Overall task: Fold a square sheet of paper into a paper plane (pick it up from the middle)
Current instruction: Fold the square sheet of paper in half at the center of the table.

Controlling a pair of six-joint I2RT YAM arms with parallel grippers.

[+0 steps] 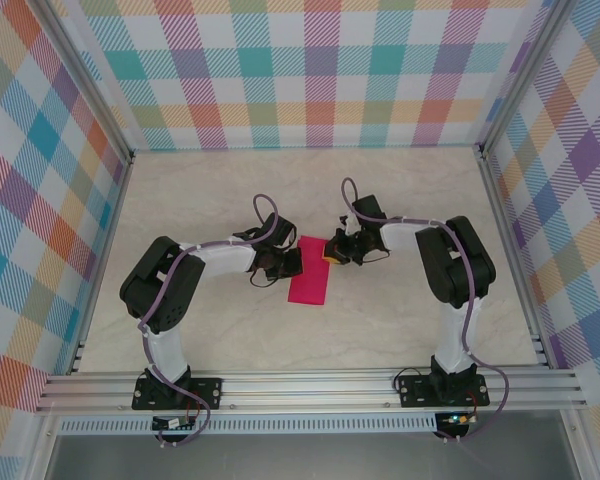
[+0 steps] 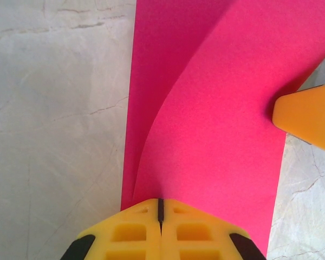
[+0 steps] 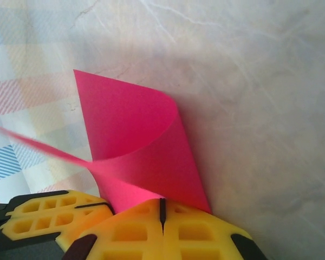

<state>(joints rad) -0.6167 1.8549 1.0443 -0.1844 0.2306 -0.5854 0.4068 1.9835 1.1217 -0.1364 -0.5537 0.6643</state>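
The left tool (image 2: 160,208) and right tool (image 3: 162,208) are each pinched shut on the square sheet of paper (image 1: 310,275), in the middle of the desk (image 1: 220,190) between them, one flap curling over. I'd line the lifted edge up squarely before pressing the crease. The tools sit close together, crowding the fold; the checkered walls (image 1: 320,70) stand well apart.

Between the two tips: square sheet of paper (image 1: 308,280), bright pink, showing as a narrow rectangle. Just right of the left gripper (image 1: 296,264), touching its tip along one long edge. Just left of the right gripper (image 1: 329,252), meeting its orange tip near the far corner. Most of its length stretching from both tips toward the arm bases. Beneath both grippers, pale marbled table (image 1: 230,190). Beyond and to either side of them, checked walls (image 1: 310,70). Nearer than both, by the bases, a metal rail (image 1: 310,390).
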